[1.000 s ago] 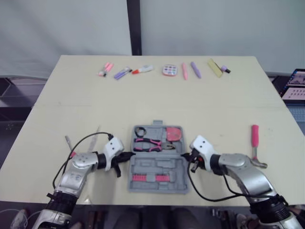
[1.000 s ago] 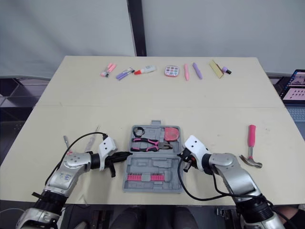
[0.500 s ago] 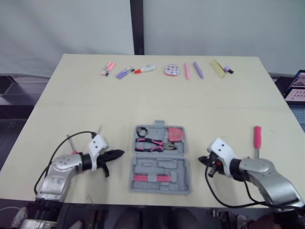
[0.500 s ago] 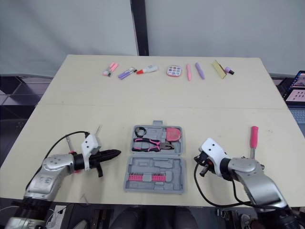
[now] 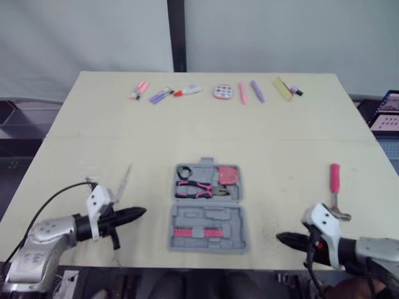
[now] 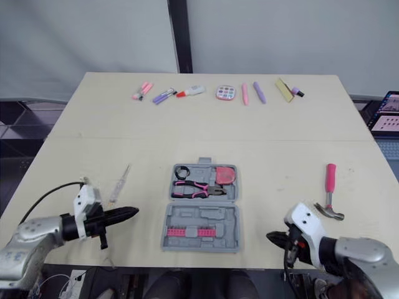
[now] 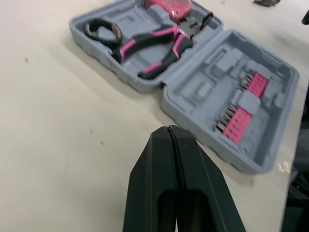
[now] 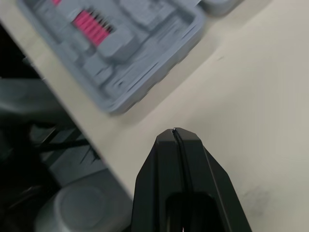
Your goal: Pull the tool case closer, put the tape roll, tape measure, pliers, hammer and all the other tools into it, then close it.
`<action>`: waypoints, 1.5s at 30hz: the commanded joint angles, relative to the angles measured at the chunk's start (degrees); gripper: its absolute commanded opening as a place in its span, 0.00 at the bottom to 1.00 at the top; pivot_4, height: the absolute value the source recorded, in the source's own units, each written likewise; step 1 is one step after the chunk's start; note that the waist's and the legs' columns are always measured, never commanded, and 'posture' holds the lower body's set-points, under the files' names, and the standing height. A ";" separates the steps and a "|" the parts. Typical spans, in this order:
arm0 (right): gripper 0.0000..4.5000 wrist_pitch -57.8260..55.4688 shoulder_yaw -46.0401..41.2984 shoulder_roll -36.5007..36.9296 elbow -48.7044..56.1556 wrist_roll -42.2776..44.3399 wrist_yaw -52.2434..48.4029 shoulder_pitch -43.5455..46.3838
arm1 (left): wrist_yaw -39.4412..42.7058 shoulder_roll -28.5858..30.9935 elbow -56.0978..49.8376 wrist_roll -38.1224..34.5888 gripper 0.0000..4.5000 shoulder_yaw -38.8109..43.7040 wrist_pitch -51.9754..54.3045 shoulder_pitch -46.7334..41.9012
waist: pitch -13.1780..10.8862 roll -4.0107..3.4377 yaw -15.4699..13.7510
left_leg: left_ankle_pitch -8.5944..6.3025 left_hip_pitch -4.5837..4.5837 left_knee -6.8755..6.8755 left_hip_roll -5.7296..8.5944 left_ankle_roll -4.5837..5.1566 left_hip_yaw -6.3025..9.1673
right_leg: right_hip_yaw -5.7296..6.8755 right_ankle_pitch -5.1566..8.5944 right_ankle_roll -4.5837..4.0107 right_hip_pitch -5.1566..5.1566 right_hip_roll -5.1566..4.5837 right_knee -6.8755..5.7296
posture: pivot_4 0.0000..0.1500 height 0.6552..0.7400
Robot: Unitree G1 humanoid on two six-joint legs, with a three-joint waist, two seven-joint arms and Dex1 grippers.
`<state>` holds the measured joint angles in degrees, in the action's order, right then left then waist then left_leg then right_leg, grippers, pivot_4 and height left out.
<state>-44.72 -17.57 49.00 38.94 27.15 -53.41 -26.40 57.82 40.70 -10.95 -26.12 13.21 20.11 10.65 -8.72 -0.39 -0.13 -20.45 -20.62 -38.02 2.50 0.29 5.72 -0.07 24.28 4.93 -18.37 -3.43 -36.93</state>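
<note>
Left tool (image 5: 138, 212) closed on nothing, fingers pressed flat together, low over the desk (image 5: 287, 140) near its front edge, pointing at the case (image 5: 219, 215) across a clear gap from its left. Right tool (image 5: 282, 237) likewise shut and empty, at the front edge, off the case's right front corner and apart from it. Case open and flat between the two, close to the front edge. Near half carrying a row of pink bits (image 5: 196, 232). Far half holding the tape roll (image 5: 184, 172) at left, pliers (image 5: 196, 187) just nearer than it, tape measure (image 5: 228, 175) at right. Hammer (image 5: 335, 184) out on the desk, well right of the case, just beyond the right tool. Slim pale rod (image 5: 124, 179) loose beyond the left tool. Row of small items (image 5: 222, 92) along the far edge.
</note>
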 commanded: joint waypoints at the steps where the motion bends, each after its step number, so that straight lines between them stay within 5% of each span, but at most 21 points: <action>1: 0.00 4.10 -3.61 0.89 2.67 0.14 -4.23 -7.04 | 3.36 -0.35 -2.85 -2.42 0.01 4.23 -4.52 6.15 | -0.01 0.02 0.00 | 0.00 -0.01 0.00 0.00 0.00 -0.01 | 0.00 0.00 0.00 0.01 0.00 0.06 | 1.00 0.92; 10: 0.00 6.59 -4.14 0.61 1.30 1.00 -5.31 -11.99 | 4.35 -1.82 -5.05 -1.47 0.01 5.33 -11.10 15.72 | -0.02 0.01 -0.03 | -0.01 0.33 0.12 -0.11 0.01 -0.02 | 0.02 0.00 0.00 0.70 0.05 1.03 | 1.00 0.92; 37: 0.00 5.68 -0.62 1.03 -0.61 0.99 -3.72 -6.53 | -1.11 -3.23 -10.98 -3.72 0.01 4.17 -7.26 13.69 | -0.02 0.01 -0.69 | -0.04 0.34 0.10 -0.09 0.04 -0.01 | 0.02 0.00 0.00 0.74 0.05 1.05 | 1.00 0.92; 38: 0.06 5.49 -0.80 1.09 -0.60 1.23 -3.82 -6.29 | -1.34 -3.08 -11.49 -4.04 0.00 4.18 -6.42 13.60 | -0.02 0.01 -0.72 | -0.04 0.34 0.10 -0.09 0.04 -0.01 | 0.02 0.00 0.00 0.74 0.05 1.05 | 1.00 0.92; 41: 0.29 4.87 -1.29 1.33 -0.52 2.15 -4.37 -5.70 | -1.96 -2.81 -12.68 -4.56 0.19 4.38 -4.55 13.42 | -0.02 0.01 -0.74 | -0.04 0.34 0.10 -0.09 0.04 -0.01 | 0.02 0.00 0.00 0.75 0.05 1.05 | 1.00 0.92; 45: 0.74 4.98 -1.37 1.89 -0.82 2.40 -4.69 -5.53 | -1.85 -2.51 -13.66 -4.48 0.65 4.46 -3.63 13.62 | -0.02 0.01 -0.76 | -0.04 0.33 0.10 -0.09 0.05 -0.01 | 0.02 0.00 0.00 0.75 0.06 1.05 | 1.00 0.92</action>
<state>-39.98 -18.03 50.18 37.81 28.53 -57.27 -31.93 55.89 37.57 -22.47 -29.32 17.04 16.39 23.88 -8.74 -0.38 -0.88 -20.49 -20.29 -37.92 2.41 0.34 5.70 -0.05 24.29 4.94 -17.62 -3.37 -35.88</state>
